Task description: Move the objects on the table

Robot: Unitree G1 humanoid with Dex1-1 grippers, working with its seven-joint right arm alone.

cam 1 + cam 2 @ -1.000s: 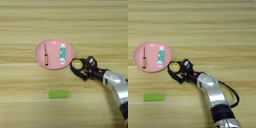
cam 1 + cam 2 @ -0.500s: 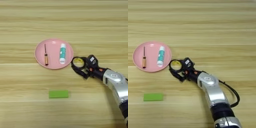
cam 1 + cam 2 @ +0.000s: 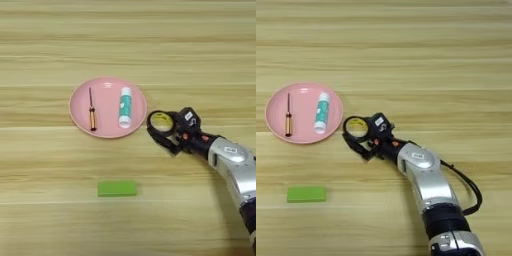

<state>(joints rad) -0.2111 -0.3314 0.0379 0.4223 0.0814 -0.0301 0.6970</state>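
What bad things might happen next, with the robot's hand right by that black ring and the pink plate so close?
The tape ring sits at the tips of the right gripper, just beside the pink plate. A push toward the plate might bump its rim and shake the screwdriver and tube lying on it. The ring is round, so a loose grip might let it slip or roll away across the table.

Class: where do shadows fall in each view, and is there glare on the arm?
Left eye view: the green block casts a thin shadow along its lower edge. Right eye view: soft highlights on the silver forearm, a faint shadow beside the gripper.
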